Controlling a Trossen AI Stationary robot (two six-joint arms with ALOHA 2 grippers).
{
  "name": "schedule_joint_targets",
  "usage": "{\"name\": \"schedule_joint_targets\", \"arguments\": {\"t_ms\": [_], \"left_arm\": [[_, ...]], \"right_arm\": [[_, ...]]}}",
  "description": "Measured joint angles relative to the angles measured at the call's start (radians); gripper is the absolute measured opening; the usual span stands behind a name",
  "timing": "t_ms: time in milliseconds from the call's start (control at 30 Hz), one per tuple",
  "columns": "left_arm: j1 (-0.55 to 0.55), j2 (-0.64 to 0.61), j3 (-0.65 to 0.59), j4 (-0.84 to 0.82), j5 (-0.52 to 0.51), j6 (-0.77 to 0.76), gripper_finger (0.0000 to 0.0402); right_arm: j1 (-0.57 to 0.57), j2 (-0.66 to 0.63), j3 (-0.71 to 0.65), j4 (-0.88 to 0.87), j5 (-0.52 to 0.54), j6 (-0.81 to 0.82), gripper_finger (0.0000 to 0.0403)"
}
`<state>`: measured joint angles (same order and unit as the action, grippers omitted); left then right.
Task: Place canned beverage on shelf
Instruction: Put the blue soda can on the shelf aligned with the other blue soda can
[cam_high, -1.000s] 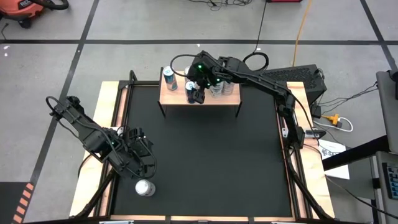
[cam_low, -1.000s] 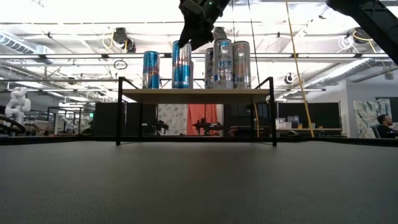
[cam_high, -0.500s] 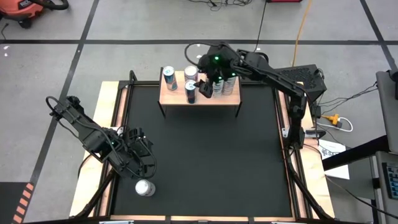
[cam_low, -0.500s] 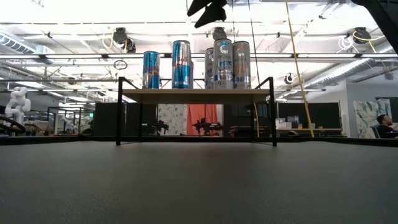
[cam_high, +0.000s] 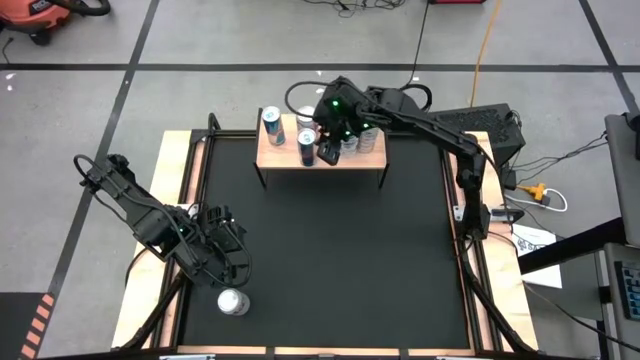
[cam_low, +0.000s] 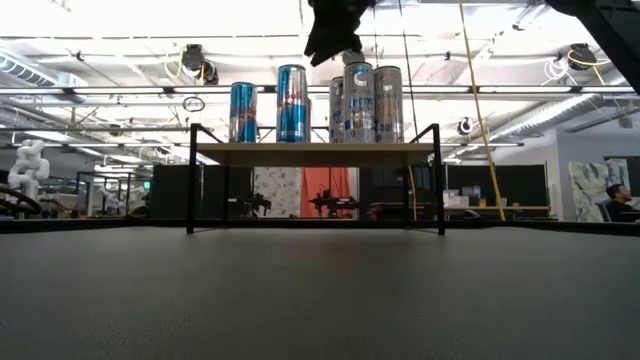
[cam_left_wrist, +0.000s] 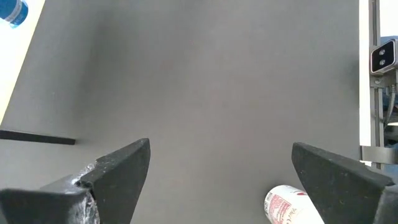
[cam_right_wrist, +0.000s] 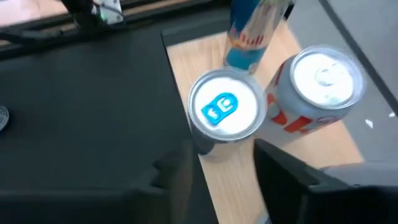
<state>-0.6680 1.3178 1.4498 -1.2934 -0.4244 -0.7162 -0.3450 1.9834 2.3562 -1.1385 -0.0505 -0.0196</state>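
The shelf (cam_high: 300, 162), pale wood on thin black legs (cam_low: 320, 153), stands at the table's far edge and carries several upright cans. Its front can (cam_right_wrist: 224, 112) is blue and silver with a blue tab (cam_low: 292, 103). My right gripper (cam_right_wrist: 224, 177) hovers just above and to the right of this can (cam_high: 327, 152), open with a narrow gap and holding nothing. My left gripper (cam_left_wrist: 221, 168) hangs wide open over the table's near left part (cam_high: 228, 250). A white can with red print (cam_left_wrist: 289, 204) sits on the mat just on the near side of it (cam_high: 232, 301).
On the shelf, a silver can with orange print (cam_right_wrist: 320, 81) stands close beside the front can, a blue can (cam_right_wrist: 252, 31) behind it, and more silver cans (cam_low: 372, 103) to the right. The black mat (cam_high: 340, 260) between shelf and left arm is bare.
My right gripper has risen from the top of the blue and silver can to clear above it, and its fingers have drawn closer together. The can stays upright on the shelf.
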Motion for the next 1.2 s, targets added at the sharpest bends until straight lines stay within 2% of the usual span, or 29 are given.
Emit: {"name": "schedule_joint_targets", "arguments": {"t_ms": [200,333,533,667,1200], "left_arm": [[0.000,0.000,0.000,0.000,0.000,-0.003,0.0393],[0.000,0.000,0.000,0.000,0.000,-0.002,0.0393],[0.000,0.000,0.000,0.000,0.000,-0.001,0.0393],[0.000,0.000,0.000,0.000,0.000,-0.002,0.0393],[0.000,0.000,0.000,0.000,0.000,-0.001,0.0393]], "right_arm": [[0.001,0.031,-0.001,-0.035,0.049,0.012,0.0054],[0.000,0.026,0.000,-0.030,0.052,0.033,0.0007],[0.002,0.033,0.000,-0.031,0.053,0.053,0.0014],[0.002,0.053,0.000,-0.040,0.053,0.053,0.0004],[0.002,0.094,0.000,0.043,0.054,0.082,0.0004]]}}
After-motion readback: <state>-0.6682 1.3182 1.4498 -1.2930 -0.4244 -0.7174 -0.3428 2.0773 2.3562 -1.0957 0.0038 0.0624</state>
